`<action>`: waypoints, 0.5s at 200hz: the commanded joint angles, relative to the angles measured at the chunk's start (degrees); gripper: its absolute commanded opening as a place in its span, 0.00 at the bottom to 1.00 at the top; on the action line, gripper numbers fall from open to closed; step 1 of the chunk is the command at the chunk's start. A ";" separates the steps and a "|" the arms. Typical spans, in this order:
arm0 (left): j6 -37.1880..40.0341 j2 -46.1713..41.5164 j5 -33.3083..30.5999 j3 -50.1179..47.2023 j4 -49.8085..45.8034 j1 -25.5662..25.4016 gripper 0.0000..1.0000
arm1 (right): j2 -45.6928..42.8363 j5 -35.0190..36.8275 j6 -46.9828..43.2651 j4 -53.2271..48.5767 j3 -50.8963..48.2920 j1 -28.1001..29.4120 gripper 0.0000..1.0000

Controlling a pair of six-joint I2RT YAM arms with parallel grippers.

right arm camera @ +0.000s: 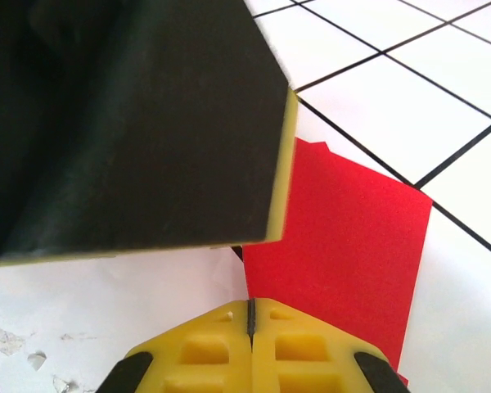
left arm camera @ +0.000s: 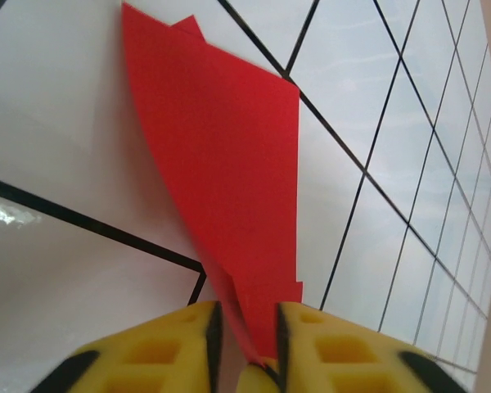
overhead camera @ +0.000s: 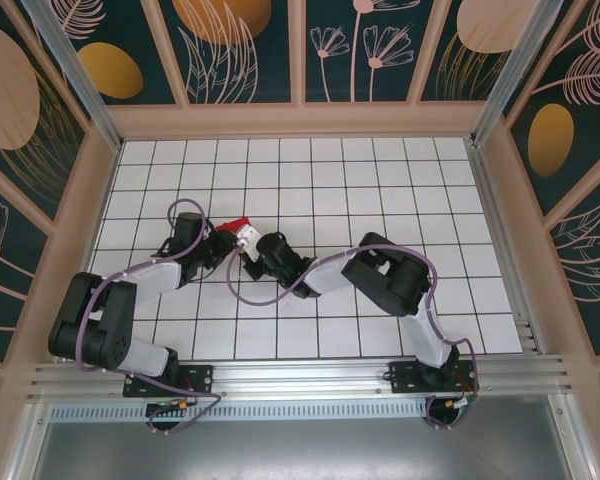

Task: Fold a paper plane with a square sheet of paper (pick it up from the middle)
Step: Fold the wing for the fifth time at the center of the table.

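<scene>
White grid-tiled table [overhead camera: 380, 180] with two black robot arms, the left arm [overhead camera: 150, 275] and the right arm [overhead camera: 390, 275], meeting left of its centre. Between their tips is the red paper sheet [left arm camera: 221, 164], folded into a long tapering shape. The left gripper [left arm camera: 247, 319] has its jaws slightly spread, with the paper's narrow end between them. The right gripper [right arm camera: 250, 309] has its jaws pressed together at the paper's edge; whether they pinch it is unclear.
</scene>
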 commanded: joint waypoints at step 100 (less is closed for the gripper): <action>1.81 -6.59 -2.99 -1.64 0.55 1.06 0.62 | -7.37 -23.18 24.75 -0.73 -3.93 -7.61 0.00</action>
